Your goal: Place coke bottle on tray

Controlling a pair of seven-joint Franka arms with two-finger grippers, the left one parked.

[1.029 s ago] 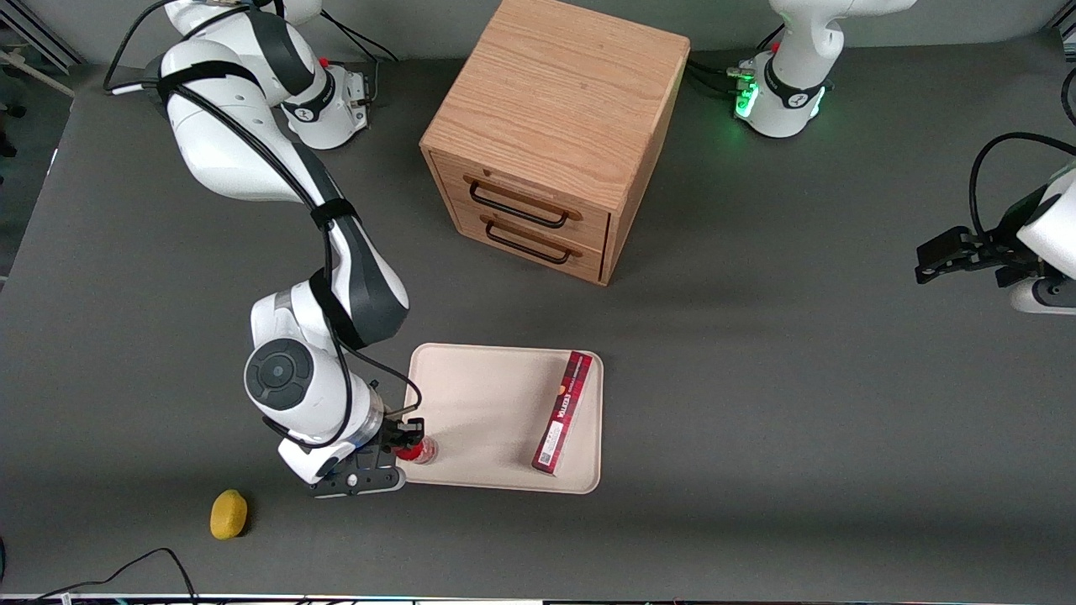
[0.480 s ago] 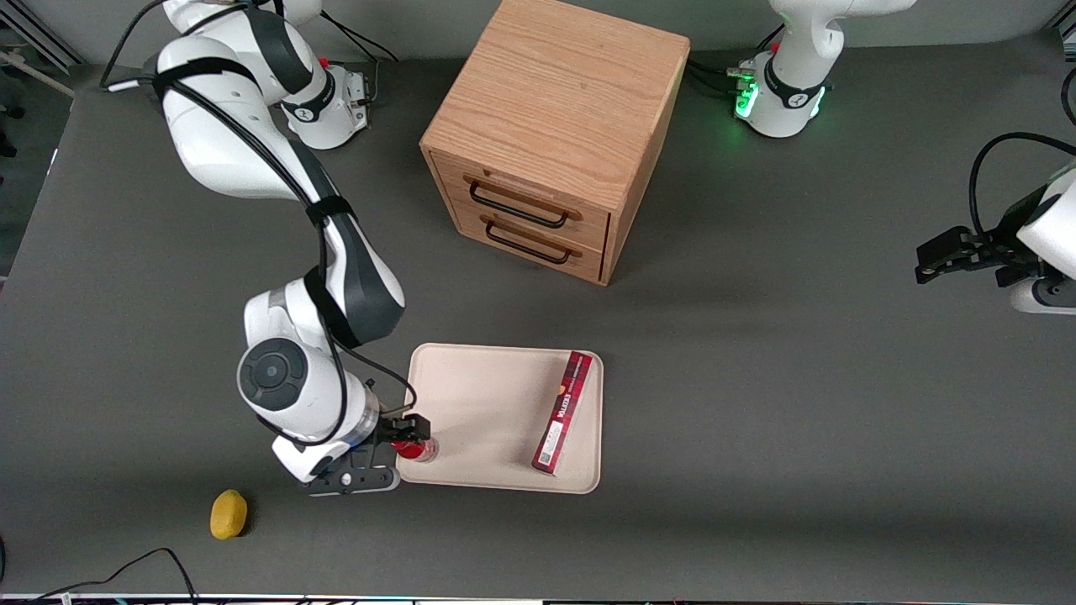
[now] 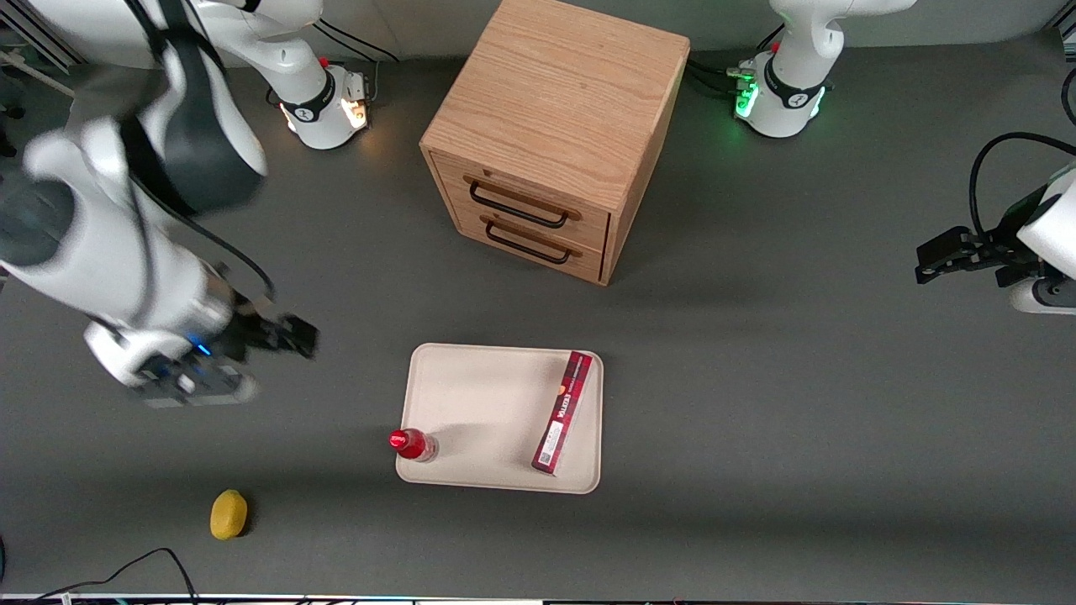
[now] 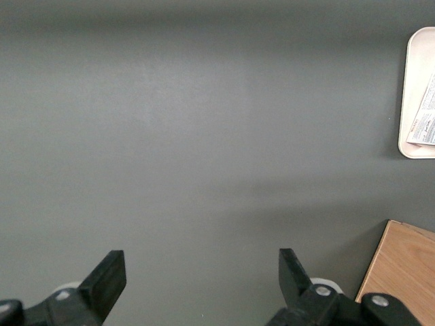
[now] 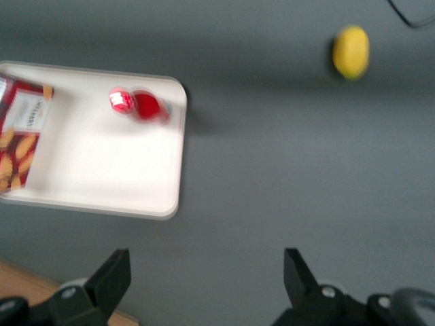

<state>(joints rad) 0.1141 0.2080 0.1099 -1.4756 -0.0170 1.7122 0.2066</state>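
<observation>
The bottle [image 3: 412, 444] stands upright inside the tray [image 3: 487, 395], at its corner nearest the camera toward our working arm's end, touching nothing else. Our gripper [image 3: 290, 334] hangs empty, fingers spread, farther off above the table (well apart). We should simply retreat without brushing it.

On the dark grey tabletop [image 3: 756, 378] I count one large cream-beige rectangular tray [image 3: 479, 395], one small red coke bottle with a red cap [image 3: 412, 444], one long flat red box [image 3: 563, 412], one small yellow lemon-like thing [image 3: 228, 513] and one light wooden drawer cabinet [image 3: 555, 134] with two drawers, each bearing one black handle. My one tool [image 3: 282, 334] has two fingers, spread apart with nothing between them.
</observation>
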